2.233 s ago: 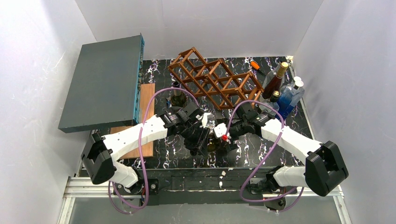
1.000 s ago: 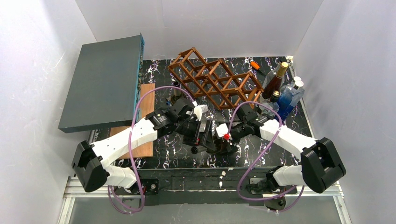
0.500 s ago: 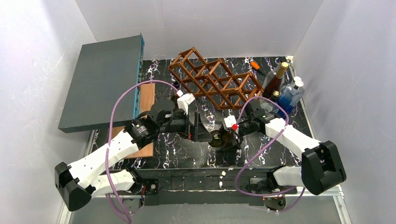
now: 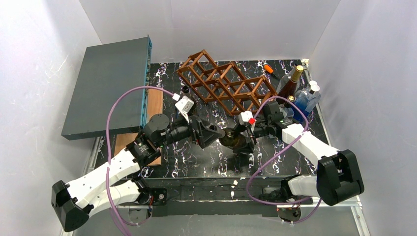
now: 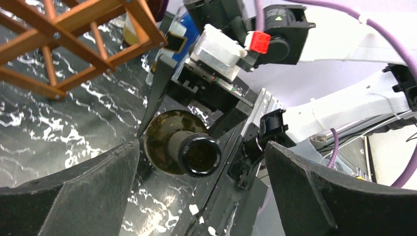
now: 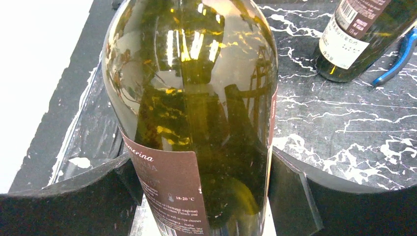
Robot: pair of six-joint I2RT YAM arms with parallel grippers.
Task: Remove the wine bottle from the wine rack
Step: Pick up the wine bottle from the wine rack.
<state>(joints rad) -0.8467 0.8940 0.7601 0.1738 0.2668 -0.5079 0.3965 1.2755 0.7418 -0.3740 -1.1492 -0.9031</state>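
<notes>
In the right wrist view the wine bottle (image 6: 196,98) runs off the top and bottom edges, neck and base unseen; its label print is mostly unreadable. A second bottle (image 6: 351,39) is cropped at the corner.

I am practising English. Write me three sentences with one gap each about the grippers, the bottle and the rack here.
The right gripper grips the wine bottle; the left gripper grips ___.
The left gripper's jaws are wide ___.
The wine rack is ___ of bottles.
Missing words: nothing; open; empty
</notes>
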